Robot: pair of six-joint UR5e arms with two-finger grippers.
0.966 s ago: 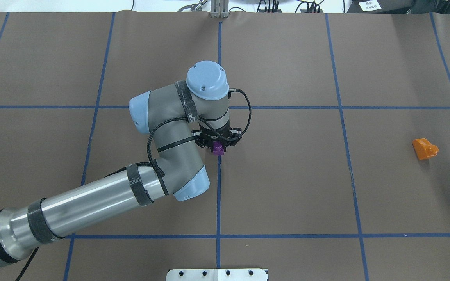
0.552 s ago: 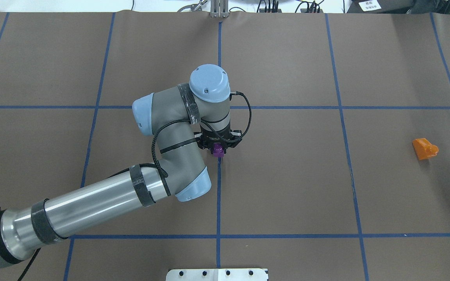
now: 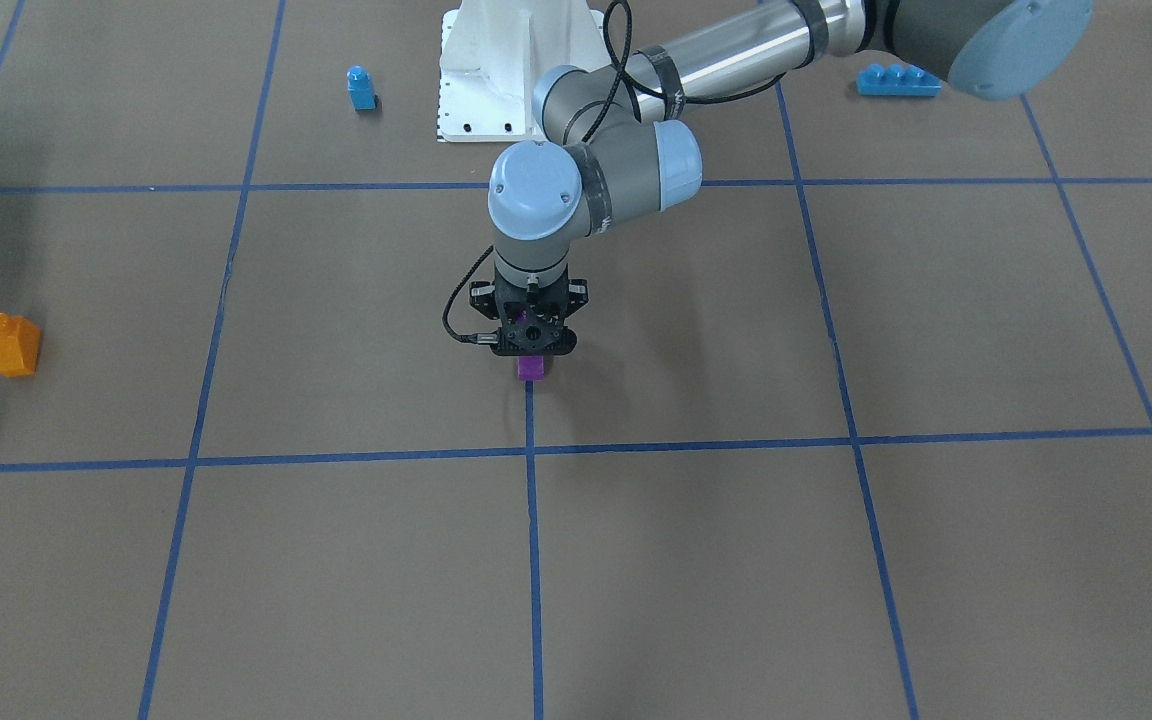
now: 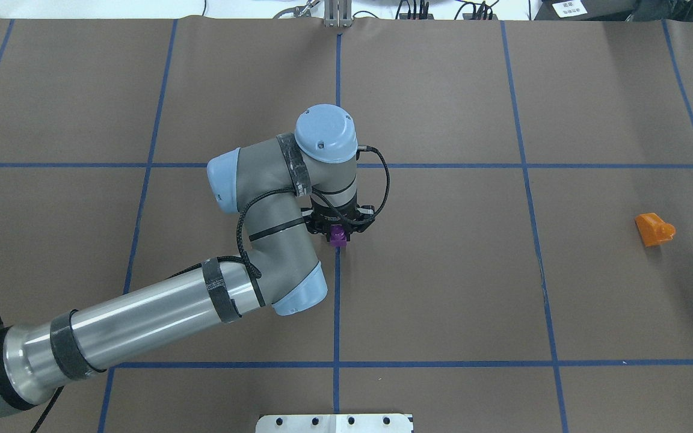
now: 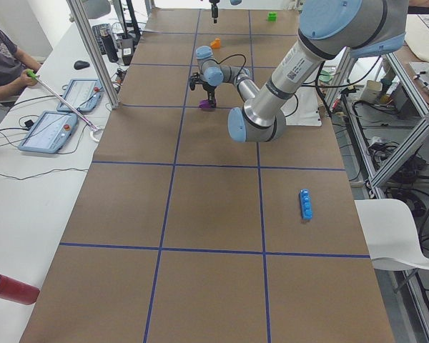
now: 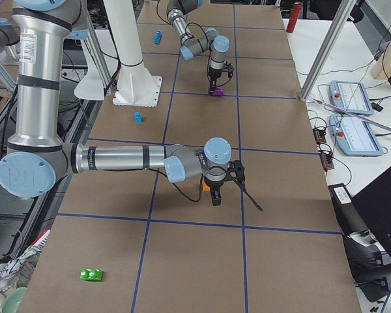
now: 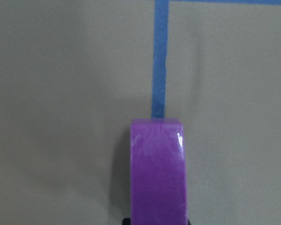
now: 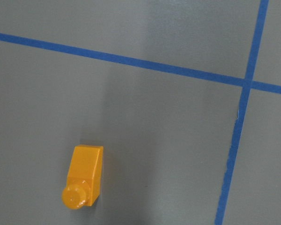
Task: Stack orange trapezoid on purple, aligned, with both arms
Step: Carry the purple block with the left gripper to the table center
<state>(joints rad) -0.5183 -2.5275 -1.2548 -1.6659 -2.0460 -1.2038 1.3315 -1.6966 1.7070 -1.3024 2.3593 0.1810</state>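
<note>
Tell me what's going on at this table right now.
The left gripper has the purple block pinched between its fingers, low over the middle of the table. The orange trapezoid lies alone on the robot's right side, untouched. The right gripper hangs close above it; it is wide open. Nothing is stacked yet.

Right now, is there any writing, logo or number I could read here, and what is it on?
White card at the overhead view's top right: print too small to read.
Sticker on the left arm: blurred, unreadable.
Round cap on the right arm: raised emblem, not legible.
Purple block, orange block: no writing.
</note>
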